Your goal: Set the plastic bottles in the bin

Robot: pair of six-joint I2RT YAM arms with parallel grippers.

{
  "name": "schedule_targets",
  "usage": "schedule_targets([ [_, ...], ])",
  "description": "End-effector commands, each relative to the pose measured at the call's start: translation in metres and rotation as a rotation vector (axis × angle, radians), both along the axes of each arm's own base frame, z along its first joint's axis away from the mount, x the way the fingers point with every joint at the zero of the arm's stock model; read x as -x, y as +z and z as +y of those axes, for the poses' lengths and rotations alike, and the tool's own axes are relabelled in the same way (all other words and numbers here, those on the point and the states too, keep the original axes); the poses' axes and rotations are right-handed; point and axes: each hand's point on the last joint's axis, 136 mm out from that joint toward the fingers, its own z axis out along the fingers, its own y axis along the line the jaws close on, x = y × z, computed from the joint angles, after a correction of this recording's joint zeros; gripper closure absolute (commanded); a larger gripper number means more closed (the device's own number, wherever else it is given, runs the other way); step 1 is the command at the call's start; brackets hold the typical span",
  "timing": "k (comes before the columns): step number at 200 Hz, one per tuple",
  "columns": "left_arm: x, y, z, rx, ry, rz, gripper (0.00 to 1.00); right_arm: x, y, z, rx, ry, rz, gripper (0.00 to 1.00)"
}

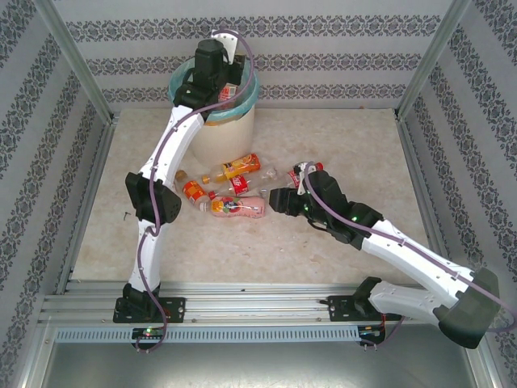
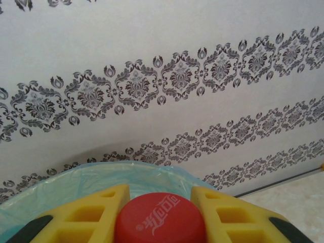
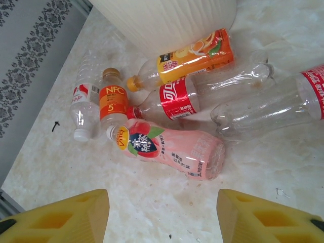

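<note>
The left claw (image 1: 221, 81) hangs over the mouth of the bin (image 1: 233, 133), which stands at the far side of the tabletop (image 1: 347, 145). It is closed on a red-label bottle (image 1: 229, 91) held above the opening. In the wrist view its yellow fingers (image 2: 96, 212) sit on either side of the red cap (image 2: 160, 217). The bin's teal liner (image 2: 71, 185) lies just below, and the patterned wall (image 2: 162, 61) is behind.

The right claw (image 3: 162, 205) hovers over the loose bottles with its jaws partly open and nothing between them. Six bottles lie on their sides on the tabletop, just in front of the bin:

- The orange-label bottle (image 3: 195, 56) is closest to the bin wall.
- Right beside it is a clear bottle (image 3: 202, 93) with a red label.
- To the right of that one lies a second clear bottle (image 3: 268, 109), its red label at the far right end.
- The pink bottle (image 3: 169, 149) lies nearest the right claw, its neck against the NFC bottle (image 3: 112, 101).
- The NFC bottle has an amber cap and an orange label.
- Beside it, at the left edge of the group, lies a small white-capped bottle (image 3: 83, 109).
</note>
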Motion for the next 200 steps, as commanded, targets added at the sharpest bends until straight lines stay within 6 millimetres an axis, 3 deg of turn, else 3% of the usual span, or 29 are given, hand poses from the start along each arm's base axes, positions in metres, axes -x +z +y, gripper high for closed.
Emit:
schedule_targets([
  [1, -0.008, -0.076, 0.016, -0.101, 0.064, 0.199, 1.0, 0.0, -0.004, 0.004, 0.001, -0.003, 0.003, 0.41],
  [23, -0.01, -0.067, 0.027, -0.093, 0.115, 0.168, 1.0, 0.002, -0.005, 0.005, 0.002, 0.003, 0.008, 0.41],
  [68, -0.005, 0.003, 0.039, -0.055, 0.149, -0.031, 1.0, 0.003, -0.007, 0.0, 0.014, -0.01, 0.001, 0.41],
  [96, -0.004, 0.027, 0.045, -0.058, 0.182, -0.112, 1.0, 0.002, -0.005, 0.0, 0.018, -0.01, -0.004, 0.41],
  [150, -0.008, 0.027, 0.056, -0.067, 0.241, -0.171, 1.0, 0.004, -0.008, -0.002, 0.03, -0.008, 0.003, 0.41],
  [200, -0.021, -0.018, 0.067, -0.132, 0.251, -0.066, 1.0, 0.004, -0.01, -0.006, 0.037, -0.02, -0.003, 0.4],
])
